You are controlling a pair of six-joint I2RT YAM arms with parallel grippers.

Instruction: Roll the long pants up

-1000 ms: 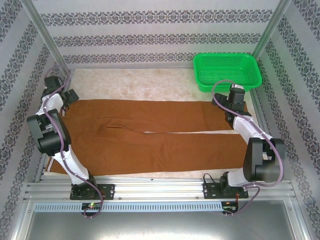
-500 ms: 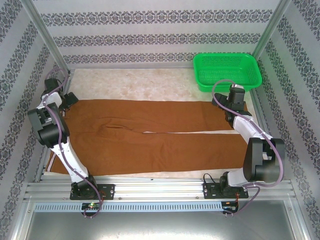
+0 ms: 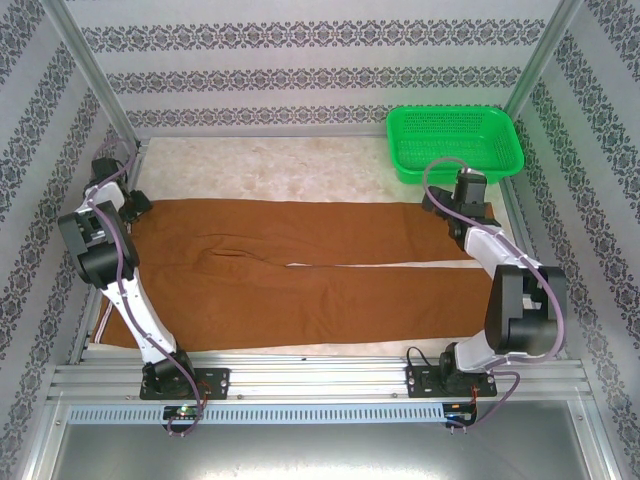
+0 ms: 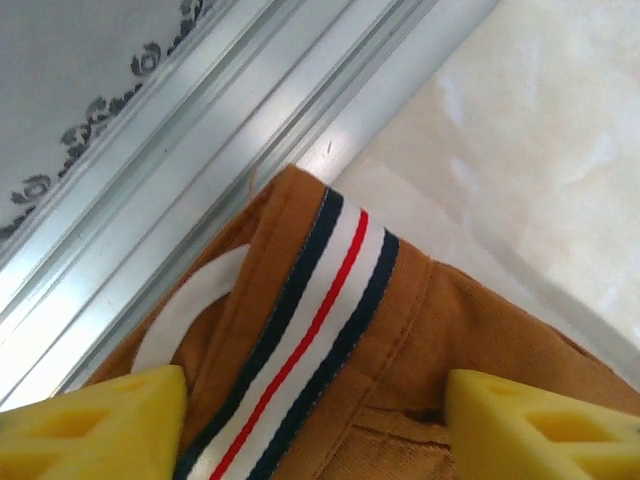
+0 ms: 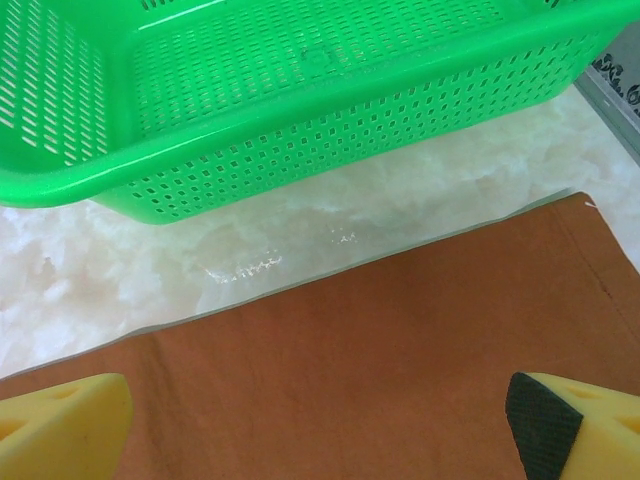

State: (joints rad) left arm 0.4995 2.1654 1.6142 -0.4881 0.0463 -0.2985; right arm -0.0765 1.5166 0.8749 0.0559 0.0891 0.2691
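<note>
1. Pants (image 3: 300, 270): rust-brown; flat across the pale marbled table (image 3: 300, 165); waist at L, leg ends at R; legs lie side by side w/ a thin pale gap between them from mid to R end.
2. L gripper (image 3: 133, 203): at far-L corner of the waist, just beside the metal frame rail (image 4: 200, 130).
3. L wrist view: L gripper (image 4: 315, 420) has its yellow fingers (image 4: 90, 425) apart, one each side of the waistband; cloth lies between them, not visibly squeezed; so spread, nothing pinched.
4. Same view: waistband corner is turned up; inside it a navy-white-red striped ribbon (image 4: 300, 330); a white loop (image 4: 180, 310) beside that; corner lies near the rail.
5. R gripper (image 3: 438, 205): over the far leg's end, near the green basket (image 3: 460, 175).
6. R wrist view: R gripper (image 5: 320, 420) spread wide; yellow tips at L & R bottom corners; flat brown cloth below & between them; no cloth pinched; contact w/ cloth can't be told.
7. Basket (image 5: 300, 100): at far-R of table; apart from the leg's far edge, a strip of bare table between them.
</note>
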